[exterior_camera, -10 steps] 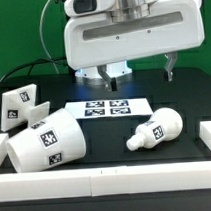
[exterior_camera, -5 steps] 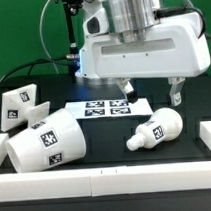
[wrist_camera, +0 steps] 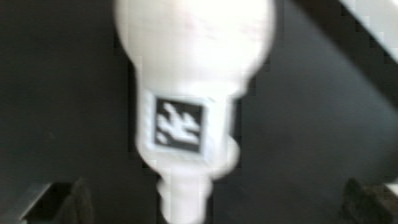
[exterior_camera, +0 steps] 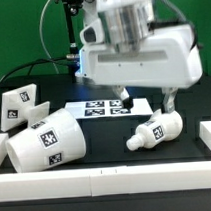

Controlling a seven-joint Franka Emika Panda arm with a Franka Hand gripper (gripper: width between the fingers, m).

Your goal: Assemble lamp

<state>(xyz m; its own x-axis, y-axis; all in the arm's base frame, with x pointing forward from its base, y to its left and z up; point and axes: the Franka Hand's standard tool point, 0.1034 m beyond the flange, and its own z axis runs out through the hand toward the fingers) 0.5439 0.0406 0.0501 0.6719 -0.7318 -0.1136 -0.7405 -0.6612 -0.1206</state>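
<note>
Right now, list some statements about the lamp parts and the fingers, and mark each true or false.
1. The fingers hang over the bulb. True.
2. The fingers are shut on the bulb. False: they stand open, one on either side of it.
3. The base sits beside the shade at the exterior view's left. True.
4. The shade stands upright. False: it lies on its side.
5. The bulb is fitted into the base. False: it lies loose, apart from the base.
</note>
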